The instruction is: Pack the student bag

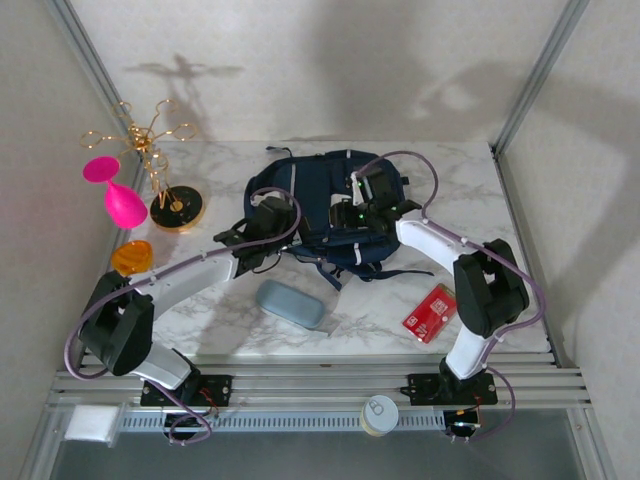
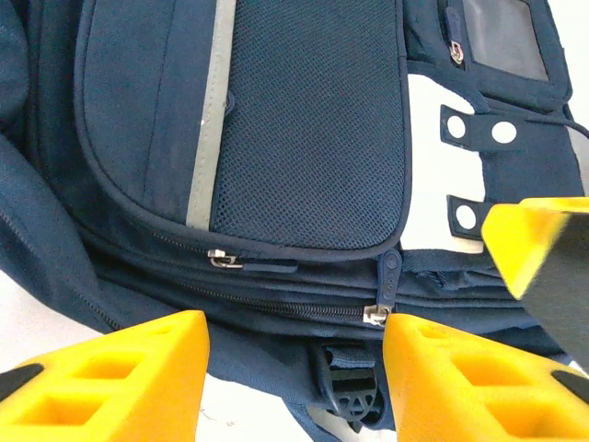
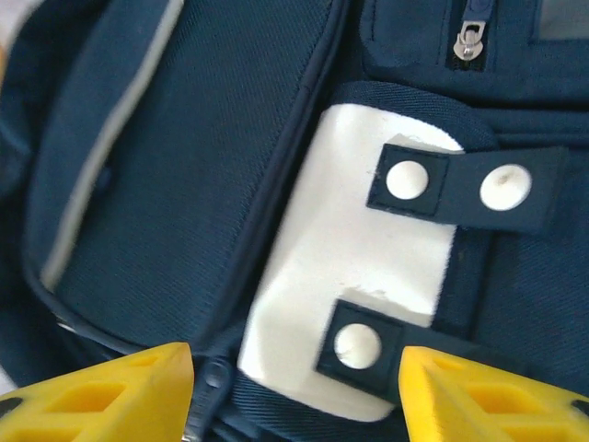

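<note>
The bag (image 1: 300, 185) is lying flat toward the back of the table (image 1: 470, 200), in the middle, and both arms are reaching over its near end. The left gripper (image 2: 294, 368) is hovering with its fingers spread and nothing between them, just short of the main zip's pull (image 2: 376, 314). A second pull (image 2: 224, 260), on the front pocket, is sitting off to the left. The right gripper (image 3: 294, 391) is likewise standing open and empty above the white patch (image 3: 350, 267). The two are working very close together.

The step in hand is probably opening the main compartment. To do it well, one gripper should be pinching the right pull squarely, not the pocket one, while the other is pinning the fabric beside it so the soft bag is not dragging along. The crowding is the main risk, since a sideways pull could be knocking the fingers together. A strap buckle (image 2: 354, 396) is lying just under the zip and may be snagging.

Things probably waiting to go in are lying well apart from the bag: a grey case (image 1: 290, 303) and a red card (image 1: 431, 312) on the near side. An orange piece (image 1: 132, 258), a pink glass (image 1: 118, 200) and a gold stand (image 1: 150, 150) are sitting to the left.
</note>
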You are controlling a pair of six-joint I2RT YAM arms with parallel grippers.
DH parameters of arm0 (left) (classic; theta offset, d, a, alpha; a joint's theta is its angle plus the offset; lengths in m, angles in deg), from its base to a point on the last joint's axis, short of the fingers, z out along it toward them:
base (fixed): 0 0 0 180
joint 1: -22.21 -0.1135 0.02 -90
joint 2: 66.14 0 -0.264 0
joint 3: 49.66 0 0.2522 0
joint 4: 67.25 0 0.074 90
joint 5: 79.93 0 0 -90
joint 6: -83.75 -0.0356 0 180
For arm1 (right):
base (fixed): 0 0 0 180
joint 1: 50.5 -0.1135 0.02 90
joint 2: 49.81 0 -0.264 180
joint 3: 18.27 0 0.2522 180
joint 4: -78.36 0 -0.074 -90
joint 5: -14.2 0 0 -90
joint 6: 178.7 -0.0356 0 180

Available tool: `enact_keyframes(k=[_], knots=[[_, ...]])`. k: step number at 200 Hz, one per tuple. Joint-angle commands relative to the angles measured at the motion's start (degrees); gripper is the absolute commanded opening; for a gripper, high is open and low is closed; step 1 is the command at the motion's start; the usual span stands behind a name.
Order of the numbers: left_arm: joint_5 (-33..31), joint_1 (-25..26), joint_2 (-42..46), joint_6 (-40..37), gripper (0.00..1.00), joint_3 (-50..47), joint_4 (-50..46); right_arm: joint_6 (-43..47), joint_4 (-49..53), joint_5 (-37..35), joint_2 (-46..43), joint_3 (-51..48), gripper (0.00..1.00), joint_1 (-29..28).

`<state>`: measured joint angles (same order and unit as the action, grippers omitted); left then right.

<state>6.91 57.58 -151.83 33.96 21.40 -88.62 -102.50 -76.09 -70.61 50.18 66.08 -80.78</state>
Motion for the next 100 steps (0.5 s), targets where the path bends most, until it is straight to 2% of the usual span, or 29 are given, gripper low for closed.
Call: enact_keyframes(k=[1,27,59,79,100], knots=[[2.3,-0.9,2.4,1.3,0.53,-1.8,2.4,19.8,3.8,-3.0,0.9,0.6,0.62,-1.1],[3.6,-1.7,2.4,1.2,0.53,-2.6,2.7,30.2,-0.1,2.5,-0.7,-3.0,0.65,-1.3],[4.5,-2.0,2.7,0.9,0.53,-3.2,3.1,39.2,0.6,3.3,1.1,-3.1,0.67,-1.2],[4.5,-2.1,2.9,1.0,0.53,-3.7,3.4,41.5,0.2,-2.5,3.6,-2.0,0.67,-1.2],[5.0,-2.3,2.8,1.2,0.53,-3.8,3.6,44.4,-3.0,-5.1,4.7,-2.4,0.66,-1.1]])
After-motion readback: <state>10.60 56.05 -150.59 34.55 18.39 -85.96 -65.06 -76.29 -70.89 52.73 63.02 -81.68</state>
